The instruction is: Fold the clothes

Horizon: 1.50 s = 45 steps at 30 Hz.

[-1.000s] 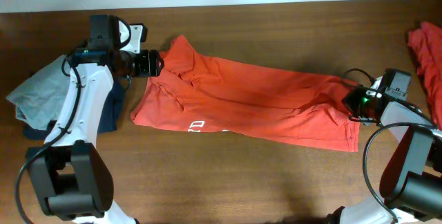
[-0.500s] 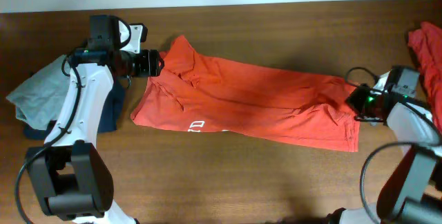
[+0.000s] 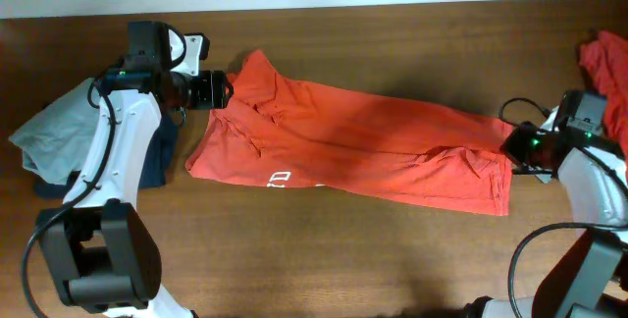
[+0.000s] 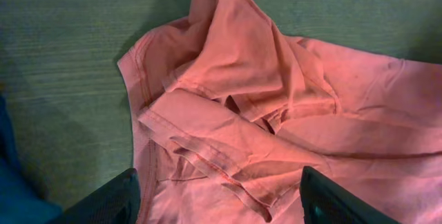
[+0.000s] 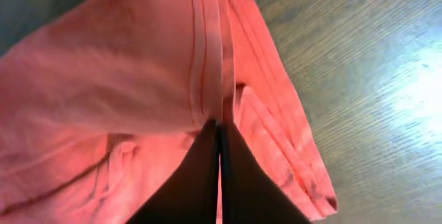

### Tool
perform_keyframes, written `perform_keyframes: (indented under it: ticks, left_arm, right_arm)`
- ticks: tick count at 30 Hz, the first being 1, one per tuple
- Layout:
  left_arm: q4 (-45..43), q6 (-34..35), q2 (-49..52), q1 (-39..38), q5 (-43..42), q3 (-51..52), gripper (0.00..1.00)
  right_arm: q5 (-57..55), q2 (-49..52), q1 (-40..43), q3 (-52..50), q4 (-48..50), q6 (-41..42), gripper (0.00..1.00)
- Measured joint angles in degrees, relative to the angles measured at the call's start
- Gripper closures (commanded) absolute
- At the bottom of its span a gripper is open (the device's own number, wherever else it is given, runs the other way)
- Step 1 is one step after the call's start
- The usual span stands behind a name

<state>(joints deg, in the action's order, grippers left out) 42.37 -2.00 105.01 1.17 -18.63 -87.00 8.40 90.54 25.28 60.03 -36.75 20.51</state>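
An orange-red shirt (image 3: pixel 353 146) lies stretched across the table, with a bit of white print (image 3: pixel 280 178) at its front edge. My left gripper (image 3: pixel 228 90) hovers open at the shirt's left end. In the left wrist view its fingers (image 4: pixel 219 182) straddle crumpled folds of the shirt (image 4: pixel 276 113) with nothing pinched. My right gripper (image 3: pixel 505 144) is at the shirt's right end, shut on the hem. In the right wrist view the fingers (image 5: pixel 219 131) are pressed together with a thin fold of the shirt (image 5: pixel 138 65) between them.
A pale grey-blue garment (image 3: pixel 54 136) and a navy one (image 3: pixel 157 166) lie under the left arm at the table's left edge. Another red garment (image 3: pixel 608 73) is bunched at the far right. Bare wood lies in front of and behind the shirt.
My right gripper has moved to the right with the hem in it, lifting it. The left arm has stayed still.
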Motion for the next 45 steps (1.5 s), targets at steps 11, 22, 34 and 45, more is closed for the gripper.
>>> perform_keyframes:
  ticks: [11,22,34,45]
  left_arm:
    - [-0.15,0.0,0.0,0.0,0.0,0.0,0.26]
    - [-0.15,0.0,0.0,0.0,0.0,0.0,0.26]
    - [1.51,-3.06,0.0,-0.31,-0.02,0.0,0.25]
    - [-13.79,-6.69,9.55,-6.62,1.53,-0.44,0.23]
  right_arm:
    - [2.1,0.0,0.31,7.48,-7.98,0.02,0.96]
    - [-1.77,0.07,0.31,3.82,-12.22,-0.13,0.49]
    - [-0.44,0.07,0.31,3.8,-12.55,0.48,0.36]
    - [3.3,0.07,0.31,3.8,-13.22,0.52,0.36]
